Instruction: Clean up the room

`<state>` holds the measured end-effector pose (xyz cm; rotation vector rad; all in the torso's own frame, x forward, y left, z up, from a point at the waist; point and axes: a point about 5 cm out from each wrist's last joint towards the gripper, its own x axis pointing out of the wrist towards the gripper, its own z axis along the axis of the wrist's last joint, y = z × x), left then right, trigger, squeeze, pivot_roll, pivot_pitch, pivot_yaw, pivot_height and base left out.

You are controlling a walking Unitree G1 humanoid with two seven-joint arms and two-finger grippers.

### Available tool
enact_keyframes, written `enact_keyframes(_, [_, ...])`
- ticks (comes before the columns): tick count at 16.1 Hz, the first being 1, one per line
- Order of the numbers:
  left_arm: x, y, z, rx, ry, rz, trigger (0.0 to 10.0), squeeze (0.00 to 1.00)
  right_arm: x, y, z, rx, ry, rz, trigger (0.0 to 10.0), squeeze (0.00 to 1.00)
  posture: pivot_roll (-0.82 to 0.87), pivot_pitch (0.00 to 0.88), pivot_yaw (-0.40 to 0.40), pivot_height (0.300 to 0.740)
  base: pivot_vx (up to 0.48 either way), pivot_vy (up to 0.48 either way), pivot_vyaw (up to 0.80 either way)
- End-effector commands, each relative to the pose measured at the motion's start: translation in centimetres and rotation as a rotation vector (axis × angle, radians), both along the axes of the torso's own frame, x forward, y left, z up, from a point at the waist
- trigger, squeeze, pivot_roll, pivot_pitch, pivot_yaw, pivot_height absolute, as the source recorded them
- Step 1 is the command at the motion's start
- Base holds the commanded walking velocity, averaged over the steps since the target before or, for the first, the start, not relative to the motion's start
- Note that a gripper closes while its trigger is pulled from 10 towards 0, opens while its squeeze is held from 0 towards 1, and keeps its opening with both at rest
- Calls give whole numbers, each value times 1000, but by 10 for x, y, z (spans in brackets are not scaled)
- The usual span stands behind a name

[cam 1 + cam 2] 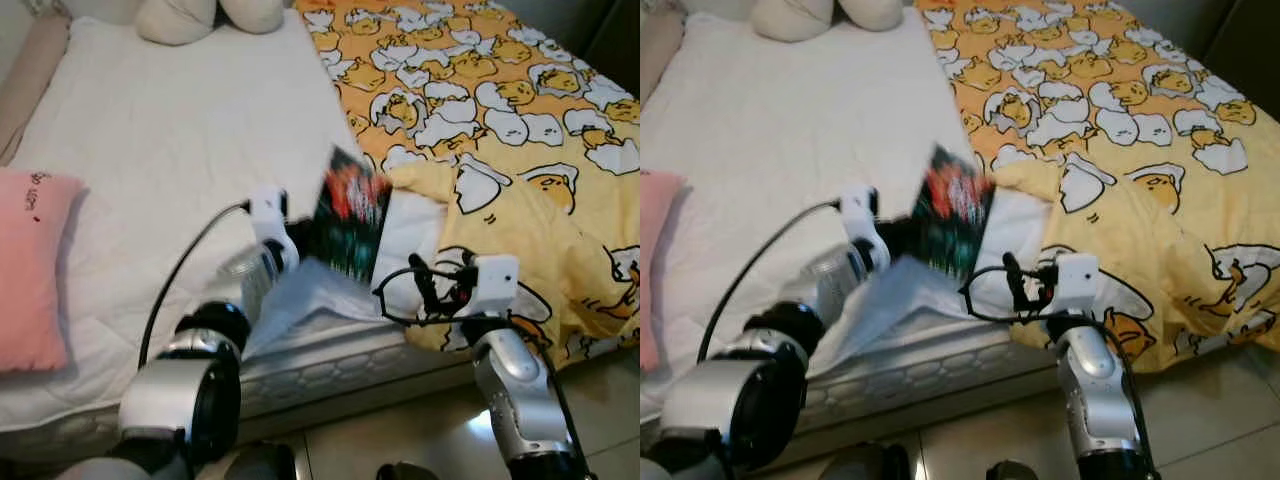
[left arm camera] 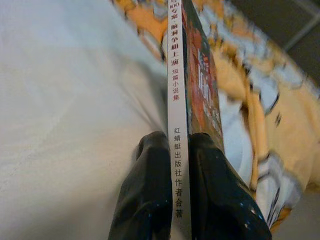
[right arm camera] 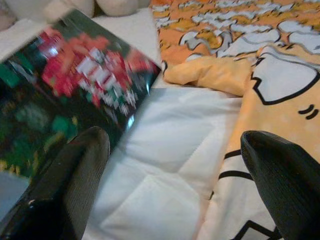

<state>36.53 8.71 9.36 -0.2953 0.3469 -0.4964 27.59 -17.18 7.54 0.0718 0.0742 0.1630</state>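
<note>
White bedding covers the left half of a bed (image 1: 170,150), and a yellow blanket (image 1: 520,130) printed with cartoon eggs lies crumpled over the right half. A pink pillow (image 1: 30,265) sits at the near left edge, and pale cushions (image 1: 200,15) rest at the far end. The left gripper (image 2: 181,165) pinches a book (image 1: 348,225) by its white spine, holding it upright above the near middle of the bed, beside the blanket's folded edge. The spine carries Chinese print, including 短篇小说集 and 红蜻蜓出版社. Its dark cover shows red and green artwork. The right gripper (image 3: 175,175) hangs with fingers spread wide, just right of the book, over the blanket's edge.
</note>
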Motion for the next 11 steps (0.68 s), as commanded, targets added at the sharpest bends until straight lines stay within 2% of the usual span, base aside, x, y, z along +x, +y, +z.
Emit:
enact_keyframes(1, [-10, -18, -13, 44, 42, -101, 0, 0, -4, 4, -6, -2, 14, 14, 10000, 0, -5, 0, 17, 740, 0, 0, 0])
enact_keyframes(2, [-19, -30, -24, 78, 92, -141, 0, 0, -8, 6, -11, -3, 33, 26, 10000, 0, -13, 0, 11, 740, 0, 0, 0])
enact_keyframes(4, [-27, -38, -35, 106, 167, -145, 0, 0, -17, 6, -19, -11, 67, 39, 10000, 0, -41, 0, 10, 740, 0, 0, 0])
enact_keyframes(6, [-28, -38, -37, 103, 221, -133, 0, 0, -25, 3, -23, -23, 87, 41, 10000, 0, -64, 0, 12, 740, 0, 0, 0])
enact_keyframes(7, [-26, -38, -34, 106, 207, -132, 0, 0, -29, 0, -24, -27, 94, 35, 10000, 0, -73, 0, 16, 740, 0, 0, 0])
enact_keyframes(8, [-23, -35, -32, 123, 187, -110, 0, 404, -30, -1, -25, -31, 97, 31, 10000, 0, -75, 0, 17, 740, 0, 0, 0])
enact_keyframes(9, [-19, -32, -28, 131, 150, -71, 0, 1000, -33, -2, -25, -33, 99, 28, 10000, 0, -85, 0, 19, 740, 0, 0, 0])
enact_keyframes(10, [-16, -29, -26, 165, 112, -41, 4000, 1000, -35, -3, -25, -33, 101, 26, 10000, 0, -85, 0, 18, 740, 0, 0, 0])
enact_keyframes(11, [-16, -29, -26, 190, 101, -25, 10000, 1000, -36, -2, -26, -33, 108, 27, 10000, 0, -84, 0, 16, 740, 0, 0, 0])
